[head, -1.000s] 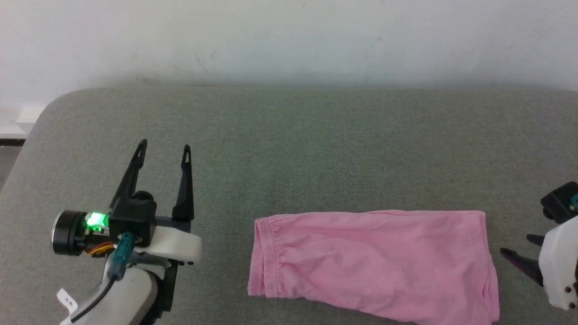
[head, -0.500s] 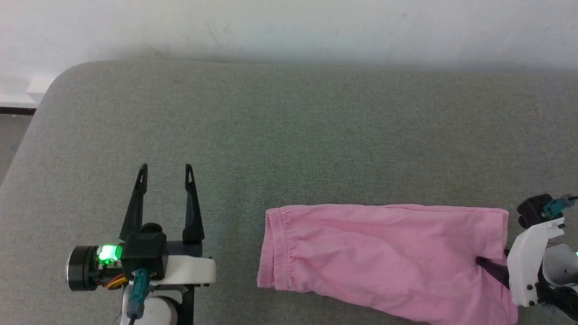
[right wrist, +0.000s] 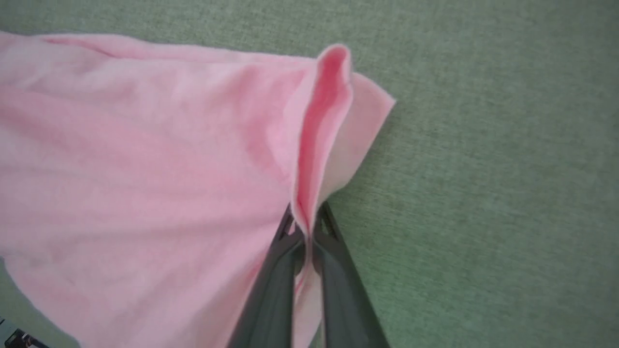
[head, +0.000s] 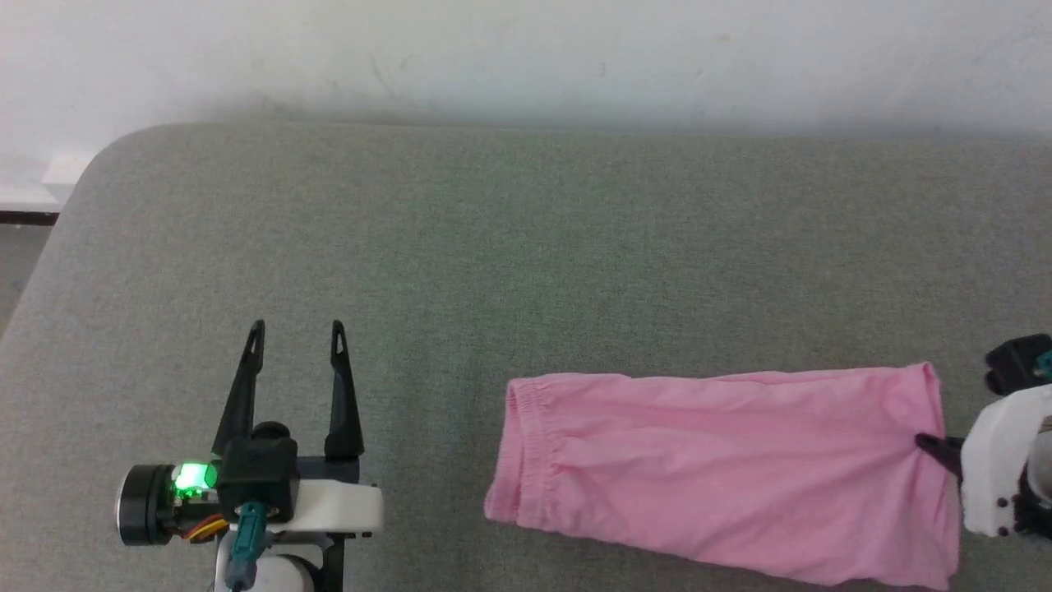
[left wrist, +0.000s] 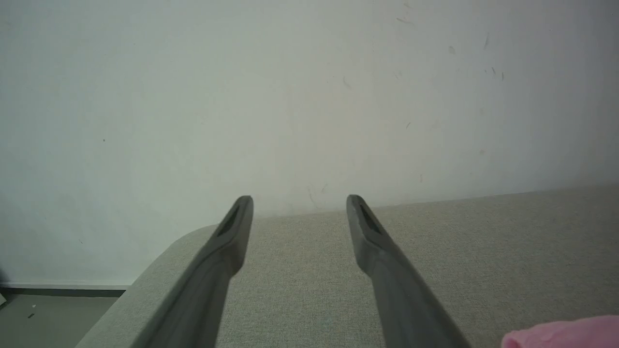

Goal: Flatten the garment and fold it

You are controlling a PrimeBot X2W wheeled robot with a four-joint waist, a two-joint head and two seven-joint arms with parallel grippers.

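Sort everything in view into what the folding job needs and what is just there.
Job: pink shorts; right gripper, pinching their edge; left gripper, open.
Just there: grey padded surface; white wall.

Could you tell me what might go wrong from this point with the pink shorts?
The right gripper pinches a thin fold at the hem edge of the garment, so the fabric could slip out when pulled. The left gripper stands open, apart from the waistband, so a one-sided pull may drag or bunch it rather than flatten it.
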